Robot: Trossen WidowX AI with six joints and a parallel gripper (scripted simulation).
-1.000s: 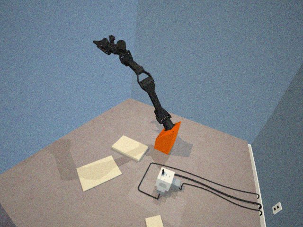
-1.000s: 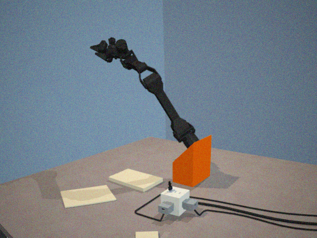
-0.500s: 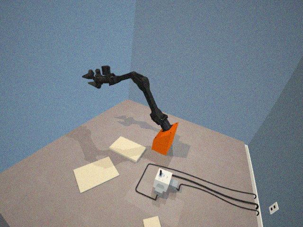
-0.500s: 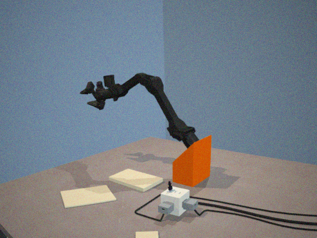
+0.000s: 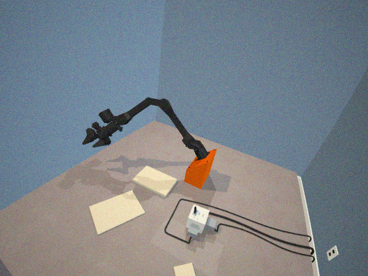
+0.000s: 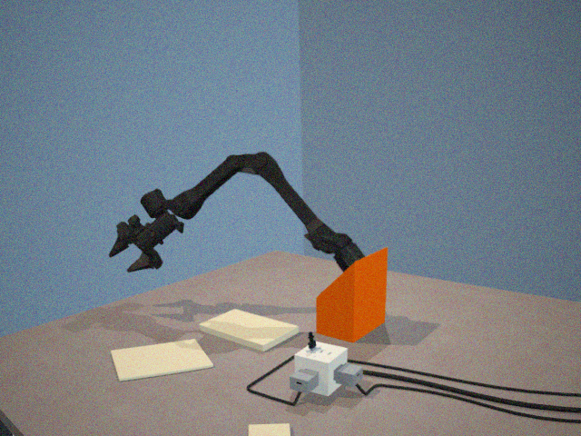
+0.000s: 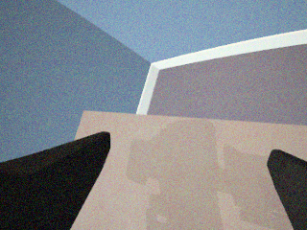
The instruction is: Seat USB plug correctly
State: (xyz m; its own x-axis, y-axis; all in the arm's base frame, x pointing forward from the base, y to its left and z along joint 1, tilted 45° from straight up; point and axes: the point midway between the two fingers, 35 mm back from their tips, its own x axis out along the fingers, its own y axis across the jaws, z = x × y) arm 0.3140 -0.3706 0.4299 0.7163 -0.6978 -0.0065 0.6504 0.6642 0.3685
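The white power cube (image 5: 197,217) (image 6: 321,356) stands on the table in front of the orange arm base. A small dark USB plug (image 5: 195,209) (image 6: 310,341) stands up from its top face, near one corner. How deep it sits and which way round it is are too small to tell. My gripper (image 5: 88,145) (image 6: 119,263) (image 7: 190,149) is open and empty, high above the table's left part, well away from the cube. The wrist view shows neither the cube nor the plug.
Grey plugs (image 6: 303,381) (image 6: 349,374) sit on two sides of the cube. Black cables (image 5: 252,227) (image 6: 436,384) run right. Cream slabs (image 5: 117,211) (image 5: 154,181) (image 5: 184,269) lie left and in front. The orange base block (image 5: 199,171) (image 6: 351,300) stands behind the cube.
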